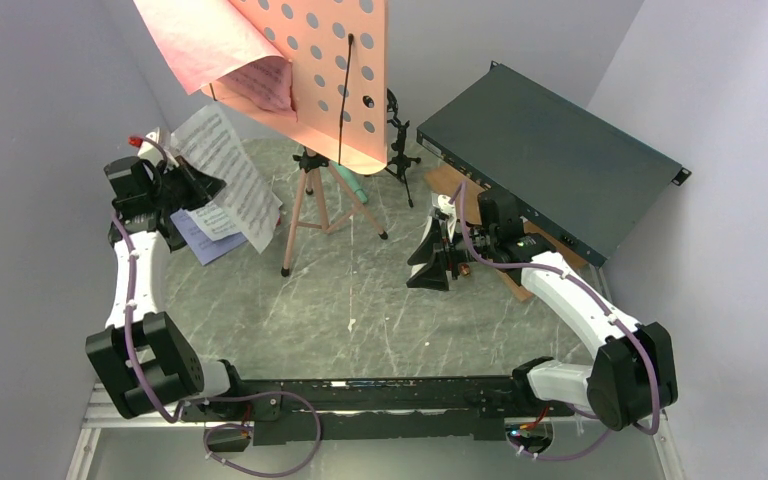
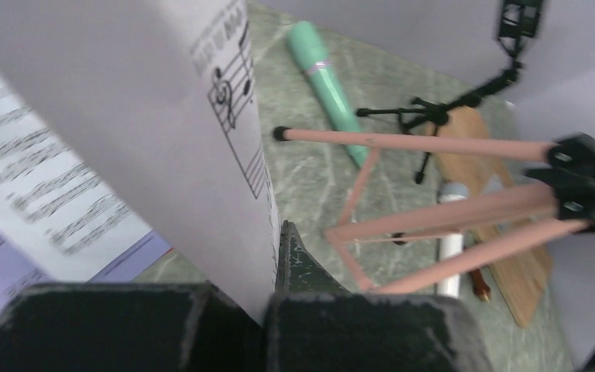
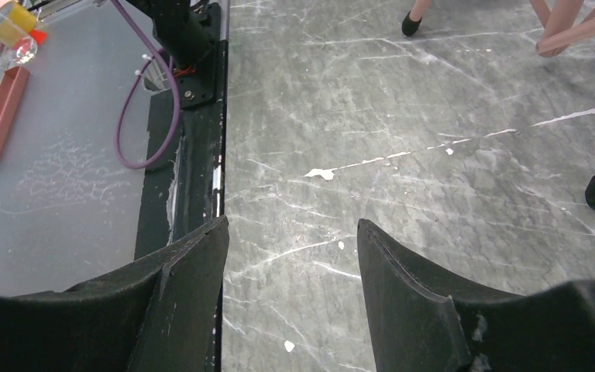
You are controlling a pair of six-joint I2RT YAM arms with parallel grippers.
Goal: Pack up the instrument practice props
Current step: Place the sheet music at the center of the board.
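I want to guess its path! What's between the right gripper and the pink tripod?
Only bare table separates the right gripper from the tripod; top view shows it.

left gripper [image 2: 276, 246] pinched closed, right gripper [image 3: 293, 240] open, angled downward

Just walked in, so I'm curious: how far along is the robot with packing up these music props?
Nothing looks packed yet. In hand: the left pincer is shut on the white sheet-music page; the right pincer is open and empty. Remaining: the pink music stand upright with its pink page, the green microphone, and the black mount.
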